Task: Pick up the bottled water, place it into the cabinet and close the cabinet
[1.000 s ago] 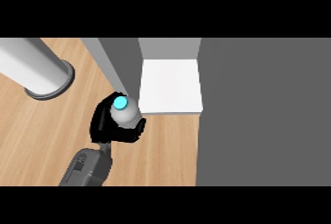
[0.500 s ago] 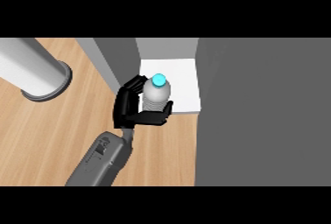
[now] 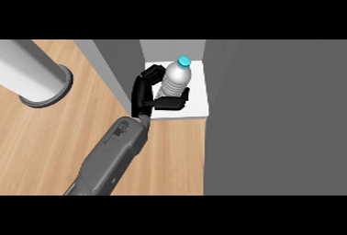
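Observation:
A clear water bottle [image 3: 176, 80] with a blue cap is held over the cabinet's white shelf [image 3: 190, 110]. It leans with the cap pointing away from me. My left hand [image 3: 140, 97] is shut on it from the left. The fingers [image 3: 150, 73] curl round its far side and the thumb [image 3: 170, 102] crosses under its near side. The dark grey forearm [image 3: 112, 156] comes in from the lower left. Whether the bottle's base touches the shelf is hidden. The right hand shows nowhere.
A grey panel [image 3: 108, 59] of the cabinet stands just left of the shelf, close to the back of my hand. A broad dark grey cabinet surface [image 3: 278, 119] fills the right side. A light grey cylinder [image 3: 34, 75] stands on the wooden counter [image 3: 47, 147] at upper left.
The left hand has carried the bottle from over the counter beside the cabinet up and to the right, onto the white shelf area. The forearm has stretched further in.

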Motion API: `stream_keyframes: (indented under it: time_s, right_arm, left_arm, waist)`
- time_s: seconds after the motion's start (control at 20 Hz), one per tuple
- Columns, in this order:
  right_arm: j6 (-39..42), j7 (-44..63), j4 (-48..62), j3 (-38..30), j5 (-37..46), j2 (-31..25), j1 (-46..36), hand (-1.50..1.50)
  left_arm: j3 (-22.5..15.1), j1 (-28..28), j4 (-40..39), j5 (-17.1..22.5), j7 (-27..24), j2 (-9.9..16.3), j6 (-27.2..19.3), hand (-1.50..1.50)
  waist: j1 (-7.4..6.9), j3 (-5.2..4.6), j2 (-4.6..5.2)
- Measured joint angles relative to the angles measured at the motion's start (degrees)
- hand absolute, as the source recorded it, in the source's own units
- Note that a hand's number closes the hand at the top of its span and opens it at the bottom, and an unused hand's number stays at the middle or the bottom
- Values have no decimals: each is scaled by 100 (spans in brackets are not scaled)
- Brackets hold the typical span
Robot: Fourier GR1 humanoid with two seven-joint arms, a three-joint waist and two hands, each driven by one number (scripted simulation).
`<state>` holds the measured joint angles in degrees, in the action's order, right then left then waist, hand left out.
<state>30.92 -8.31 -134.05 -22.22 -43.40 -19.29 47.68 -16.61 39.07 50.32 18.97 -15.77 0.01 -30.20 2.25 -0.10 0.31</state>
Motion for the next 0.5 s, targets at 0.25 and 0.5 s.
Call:
stream_keyframes:
  time_s: [0.25, 0.5]
  right_arm:
    - [57, 30, 3, -20, -67, 9, 40, -150]
    - [153, 30, 44, -73, -146, -25, 16, -150]
  left_arm:
    - [77, 506, -771, 367, -210, 0, 2, 150]
    - [70, 1014, -1463, 681, -483, 0, -163, 150]
  waist:
    - [40, -1, 10]
    - [95, -1, 23]
